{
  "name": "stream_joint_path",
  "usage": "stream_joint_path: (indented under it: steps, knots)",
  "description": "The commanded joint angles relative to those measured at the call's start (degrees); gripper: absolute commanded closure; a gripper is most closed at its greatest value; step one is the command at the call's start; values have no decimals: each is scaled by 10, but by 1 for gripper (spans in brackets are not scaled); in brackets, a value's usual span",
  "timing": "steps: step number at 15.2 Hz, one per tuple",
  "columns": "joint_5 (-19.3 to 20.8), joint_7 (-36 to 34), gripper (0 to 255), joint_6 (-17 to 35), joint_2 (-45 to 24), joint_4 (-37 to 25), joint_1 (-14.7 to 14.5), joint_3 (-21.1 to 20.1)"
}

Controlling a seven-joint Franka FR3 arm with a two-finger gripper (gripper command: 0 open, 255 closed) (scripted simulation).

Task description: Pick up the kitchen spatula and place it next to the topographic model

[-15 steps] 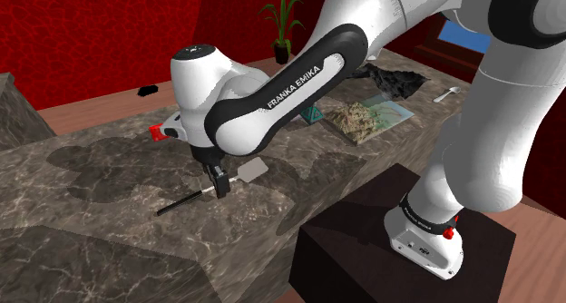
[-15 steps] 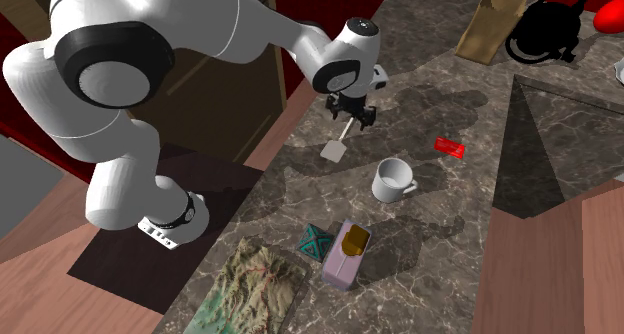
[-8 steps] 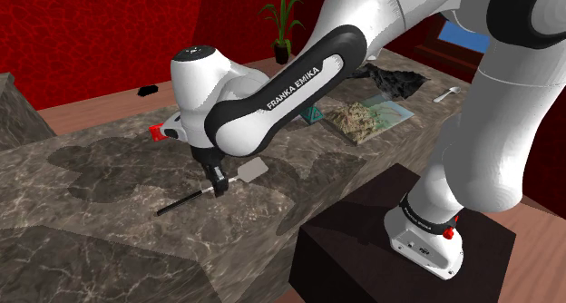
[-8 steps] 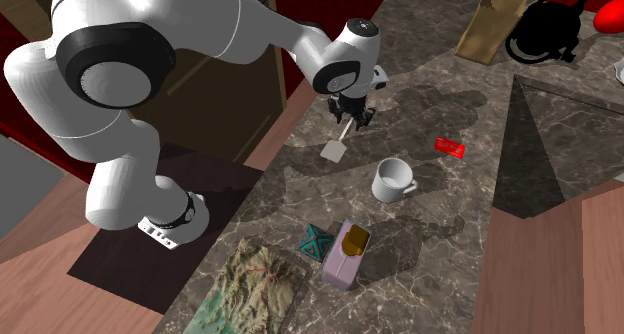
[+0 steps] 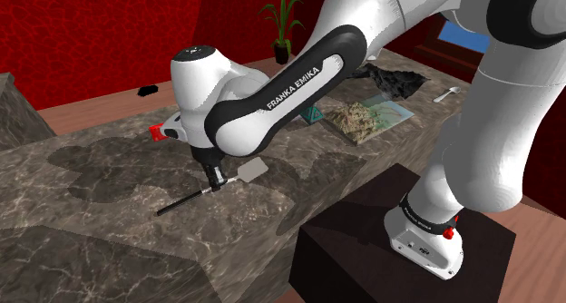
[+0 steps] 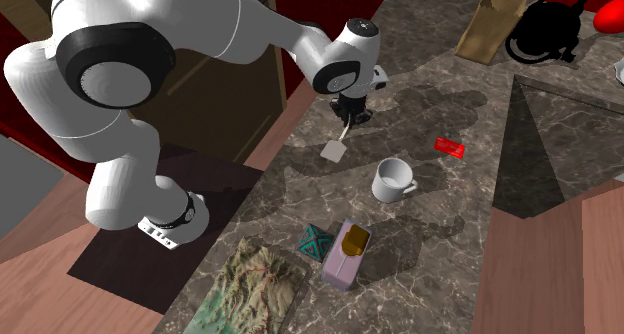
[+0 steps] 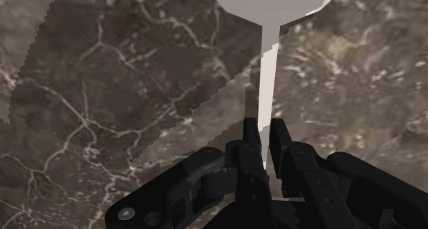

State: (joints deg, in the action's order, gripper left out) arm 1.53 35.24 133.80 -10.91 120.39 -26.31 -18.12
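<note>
Now the black gripper (image 5: 215, 180) is down low over the brown stone counter (image 5: 100, 192), at the end of the white arm (image 5: 272, 97). Its two fingers (image 7: 252, 144) are squeezed almost together, with the thin pale neck of the spatula (image 5: 253, 171) pinched between them, so the gripper has hold of the spatula. In the wrist view the neck runs straight out from between the fingers to the flat grey blade. In the shoulder view the blade sticks out on one side of the gripper, toward that view's right. The dark handle sticks out on the other side, toward that view's lower left, close along the counter. I cannot tell if the spatula touches the counter or sits just above it. The hill model (image 5: 367, 118) lies flat on the same counter, well apart from the spatula, toward the shoulder view's upper right. In the second exterior view a white mug (image 6: 395, 179) stands near the blade, on that view's right side of it. A small red thing (image 6: 450, 147) lies a bit past the mug. A little teal box (image 6: 315, 242) and a pale carton (image 6: 347, 252) stand just beside each other, between the mug and the hill model. A brown paper bag (image 6: 488, 27) and a black kettle (image 6: 545, 30) are far up the counter. The arm's dark stand (image 5: 363, 219) sits next to the counter's edge.
</note>
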Motion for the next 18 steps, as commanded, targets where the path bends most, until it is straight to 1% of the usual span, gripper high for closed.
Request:
stream_joint_path:
  steps: [1,18]
  knots:
    - [0,0,255,0,0,0,0,0]
    - [-25,14,255,-121,63,-61,6,-4]
